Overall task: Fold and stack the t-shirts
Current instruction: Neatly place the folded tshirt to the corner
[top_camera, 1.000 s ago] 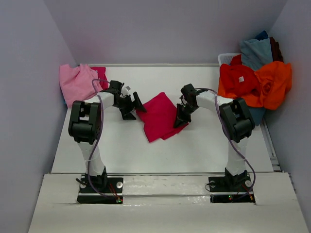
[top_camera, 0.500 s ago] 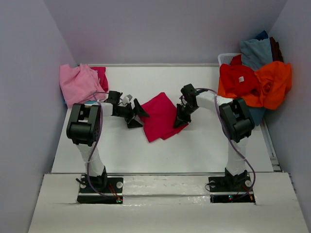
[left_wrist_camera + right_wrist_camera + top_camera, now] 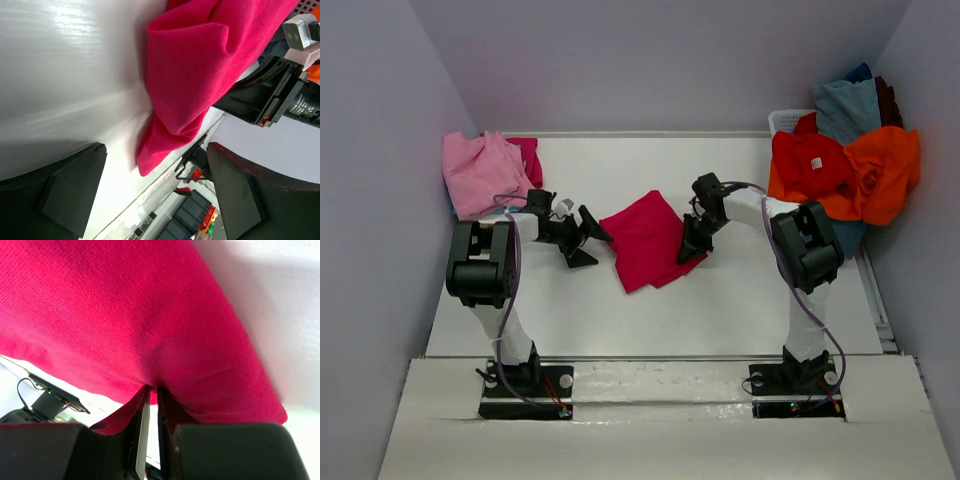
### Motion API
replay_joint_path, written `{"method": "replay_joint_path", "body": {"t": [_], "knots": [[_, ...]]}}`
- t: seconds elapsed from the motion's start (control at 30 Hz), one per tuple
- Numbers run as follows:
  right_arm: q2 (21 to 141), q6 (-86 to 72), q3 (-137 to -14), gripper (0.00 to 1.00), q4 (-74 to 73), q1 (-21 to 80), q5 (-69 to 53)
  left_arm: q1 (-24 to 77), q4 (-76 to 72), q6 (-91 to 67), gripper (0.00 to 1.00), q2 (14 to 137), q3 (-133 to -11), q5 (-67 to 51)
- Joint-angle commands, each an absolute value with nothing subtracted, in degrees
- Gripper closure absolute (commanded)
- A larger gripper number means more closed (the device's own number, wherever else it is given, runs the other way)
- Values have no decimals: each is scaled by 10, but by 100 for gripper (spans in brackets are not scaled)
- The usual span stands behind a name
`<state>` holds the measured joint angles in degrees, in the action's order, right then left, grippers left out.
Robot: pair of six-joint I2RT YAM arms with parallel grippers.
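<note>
I start with the white table [image 3: 720, 310], which carries everything. Well off to the right of my right gripper [image 3: 688, 248], a heap of tees [image 3: 840, 165] in orange, red and grey-blue spills over a white basket [image 3: 782, 121]. Beyond my left gripper [image 3: 582, 237] and to its left, a light pink tee [image 3: 478, 172] lies bunched against the wall.

The piece I am working on is the crimson tee [image 3: 645, 240]. It lies flat between the two grippers as a rough folded diamond. The right gripper is clenched on its right-hand edge, and the wrist view shows a thin lip of cloth drawn up between the closed fingers. The left gripper is spread wide and grips nothing. It sits just beside the tee's left edge, with the near corner of the cloth lying ahead of its open fingers.

I judge this cloth to be light, limp and a little grippy, with no stiffness at all. It will sag and trail from any pinch, and the layers can slide over one another. One grip alone would probably let the fold fall open. I would take the left edge or the near corner straight ahead of the left fingers, gathering every layer, so the tee hangs evenly between both holds. A shallow bite on only the top layer could peel the fold apart.
</note>
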<state>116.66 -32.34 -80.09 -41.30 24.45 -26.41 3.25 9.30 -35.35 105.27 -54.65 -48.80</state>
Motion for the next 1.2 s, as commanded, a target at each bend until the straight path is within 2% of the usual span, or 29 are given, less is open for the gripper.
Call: {"method": "replay_joint_path", "body": {"t": [0.0,0.2,0.57,1.17], "knots": [[1185,-310,-797,83,-396,250,-253,29,102,-320,1,1109,-533,-374],[1187,-308,-802,83,-400,250,-253,70,85,-344,1,1142,-561,-406],[1188,-305,-815,83,-406,250,-252,213,38,-431,1,1232,-677,-470],[1185,-306,-803,83,-399,250,-257,243,-23,-475,1,1271,-725,-521]]}}
